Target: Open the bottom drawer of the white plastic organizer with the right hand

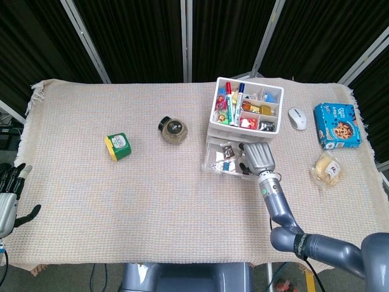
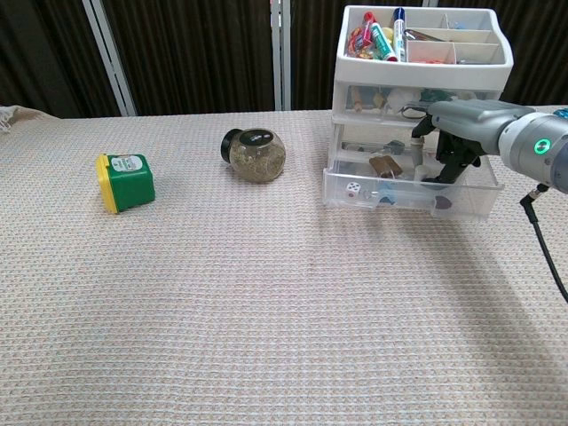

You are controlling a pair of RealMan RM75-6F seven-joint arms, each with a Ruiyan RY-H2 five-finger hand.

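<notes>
The white plastic organizer [image 1: 214,123] [image 2: 424,73] stands at the back right of the table, its top tray full of pens and small items. Its bottom drawer [image 1: 217,165] [image 2: 408,201] is pulled out toward me, showing a die and small trinkets inside. My right hand [image 1: 258,157] [image 2: 457,133] hovers over the right part of that open drawer. Its fingers [image 2: 441,164] hang down into the drawer behind the front wall and hold nothing that I can see. My left hand [image 1: 9,194] rests open at the table's near left edge, far from the organizer.
A green and yellow container [image 1: 118,146] [image 2: 126,180] and a round glass jar [image 1: 174,129] [image 2: 256,153] sit left of the organizer. A white mouse [image 1: 296,118], a blue cookie box [image 1: 336,125] and a wrapped snack [image 1: 328,169] lie to its right.
</notes>
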